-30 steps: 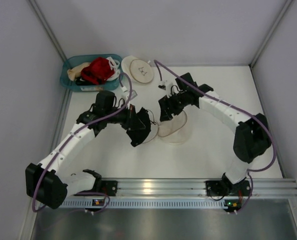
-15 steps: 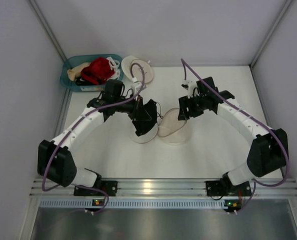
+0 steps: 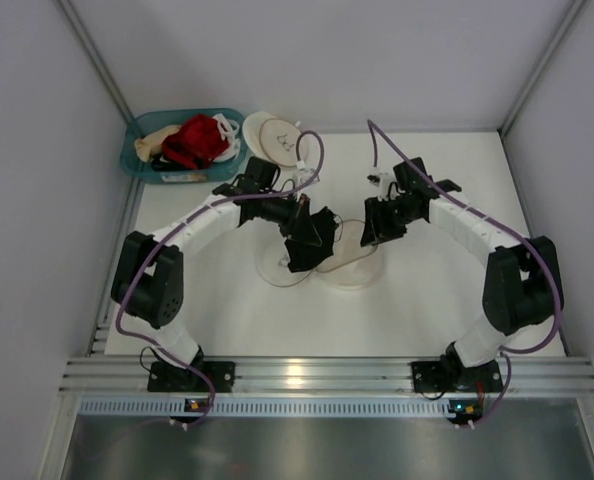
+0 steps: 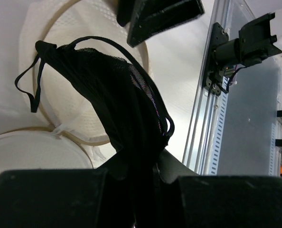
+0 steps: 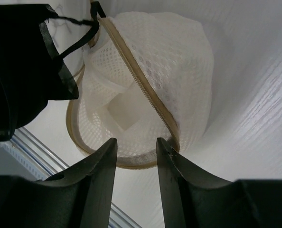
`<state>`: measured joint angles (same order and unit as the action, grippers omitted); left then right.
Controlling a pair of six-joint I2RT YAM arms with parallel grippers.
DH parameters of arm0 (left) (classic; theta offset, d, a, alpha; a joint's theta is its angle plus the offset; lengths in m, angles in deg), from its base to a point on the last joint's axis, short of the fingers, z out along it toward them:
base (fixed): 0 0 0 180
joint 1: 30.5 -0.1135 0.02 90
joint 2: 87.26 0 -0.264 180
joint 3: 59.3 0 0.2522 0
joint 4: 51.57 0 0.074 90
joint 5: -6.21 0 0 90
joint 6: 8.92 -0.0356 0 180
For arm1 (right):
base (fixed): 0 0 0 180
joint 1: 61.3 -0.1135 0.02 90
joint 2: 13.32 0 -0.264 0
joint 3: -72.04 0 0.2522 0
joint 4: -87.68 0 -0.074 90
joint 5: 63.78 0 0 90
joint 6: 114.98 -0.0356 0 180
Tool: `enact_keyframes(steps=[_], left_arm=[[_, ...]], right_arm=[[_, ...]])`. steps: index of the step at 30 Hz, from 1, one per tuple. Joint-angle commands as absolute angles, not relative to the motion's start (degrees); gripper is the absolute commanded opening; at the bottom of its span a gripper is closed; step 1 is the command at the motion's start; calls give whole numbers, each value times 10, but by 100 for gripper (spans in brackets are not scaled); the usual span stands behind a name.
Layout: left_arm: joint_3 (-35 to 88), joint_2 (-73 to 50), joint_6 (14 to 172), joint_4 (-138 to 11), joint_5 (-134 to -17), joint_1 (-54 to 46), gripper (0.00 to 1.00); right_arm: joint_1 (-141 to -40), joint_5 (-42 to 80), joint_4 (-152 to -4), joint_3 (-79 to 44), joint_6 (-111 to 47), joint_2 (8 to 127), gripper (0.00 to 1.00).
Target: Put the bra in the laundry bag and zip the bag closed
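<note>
The bra [image 4: 126,99], clamped in the left gripper [image 4: 144,186], is hung directly over the open bag [image 5: 179,71] at the top view's centre. The right gripper [image 5: 135,154] is held part-open at the bag's rim.

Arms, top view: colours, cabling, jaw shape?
Left arm and right arm match: white link shells, black joint housings, black bases on an aluminium rail. A purple cable loops loosely along each. Jaws are matte black, flat-faced, tapering to the tips.
</note>
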<state>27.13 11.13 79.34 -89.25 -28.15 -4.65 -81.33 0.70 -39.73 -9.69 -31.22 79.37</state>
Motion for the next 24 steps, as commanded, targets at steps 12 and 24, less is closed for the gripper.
enact_keyframes(steps=[12, 24], left_arm=[[228, -43, 802, -867, -242, -50, 0], [211, -22, 800, -866, -231, -45, 0]], right_arm=[[-774, 24, -341, -117, -291, 722, 68], [-774, -5, -376, -148, -296, 840, 33]])
